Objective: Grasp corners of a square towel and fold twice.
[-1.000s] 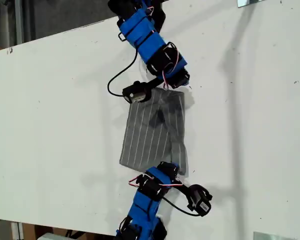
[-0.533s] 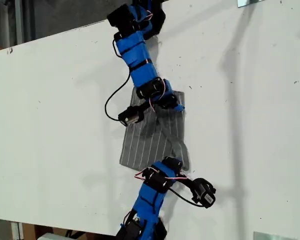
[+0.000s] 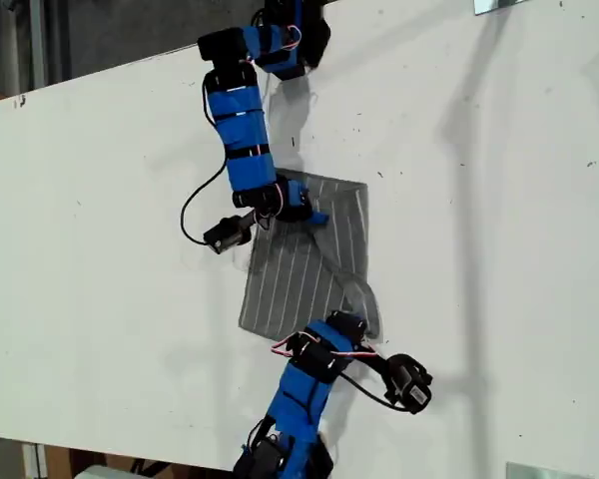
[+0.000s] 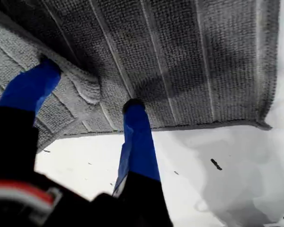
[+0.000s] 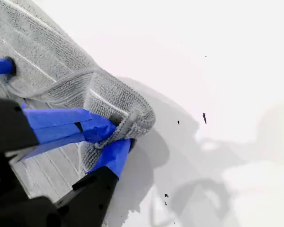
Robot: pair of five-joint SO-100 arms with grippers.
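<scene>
The grey striped towel [image 3: 295, 284] lies on the white table [image 3: 499, 220], in the middle of the exterior view. My first gripper [image 3: 304, 213] [image 4: 90, 87] comes in from that view's top and sits over the towel's upper part. It is open, and a rounded corner [image 4: 92, 92] of a lifted flap lies between its blue fingers [image 4: 132, 123]. My second gripper [image 3: 347, 321] [image 5: 111, 135] comes in from the bottom. It is shut on the towel's corner [image 5: 142, 116] at the lower right, which curls up off the table.
The table's far edge runs along the top left of the exterior view. Metal pieces [image 3: 499, 5] show at the top right and bottom right. A loose black cable [image 3: 195, 205] hangs beside the first arm. The first gripper's blue fingertip [image 5: 0, 66] shows in the second wrist view.
The first arm swung towards the exterior view's left and down, from the towel's upper right corner to over its upper middle. The second arm barely moved, still holding the lower right corner.
</scene>
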